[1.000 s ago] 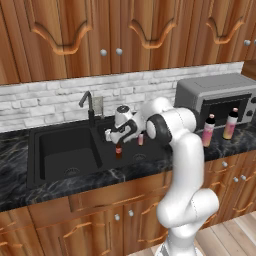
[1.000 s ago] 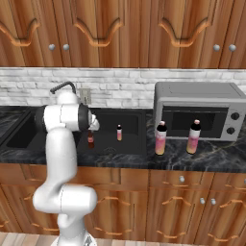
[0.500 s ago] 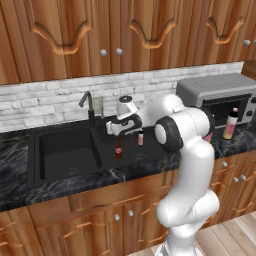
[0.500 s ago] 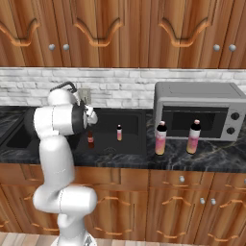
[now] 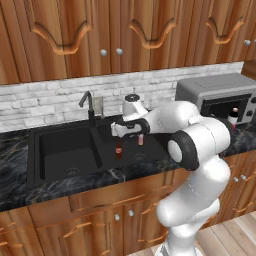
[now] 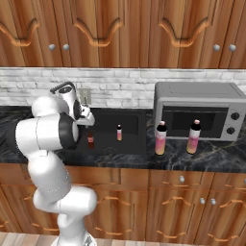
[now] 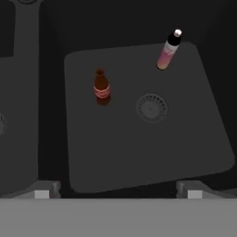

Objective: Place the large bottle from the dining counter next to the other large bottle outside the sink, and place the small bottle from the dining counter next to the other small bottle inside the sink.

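Observation:
Two small bottles stand in the right basin of the black sink (image 5: 75, 172): a brown one (image 5: 118, 150) (image 6: 90, 139) (image 7: 101, 87) and a pink one (image 5: 140, 140) (image 6: 119, 132) (image 7: 167, 50). The hand view looks down on both, near the drain (image 7: 151, 107). My gripper (image 5: 121, 131) (image 6: 89, 121) (image 7: 118, 190) hangs open above that basin, over the brown bottle, holding nothing. Two large pink bottles with dark caps (image 6: 161, 138) (image 6: 194, 137) stand side by side on the counter in front of the microwave. One large bottle (image 5: 232, 117) peeks out behind my arm.
A black faucet (image 5: 89, 107) rises behind the sink, between the two basins. The grey microwave (image 6: 197, 108) sits at the right on the dark marble counter (image 6: 211, 161). Wooden cabinets hang above and a brick backsplash runs along the wall.
My hand has lifted away from the brown small bottle, which stays standing in the basin. The elbow has swung out to the right. The jaws stay open.

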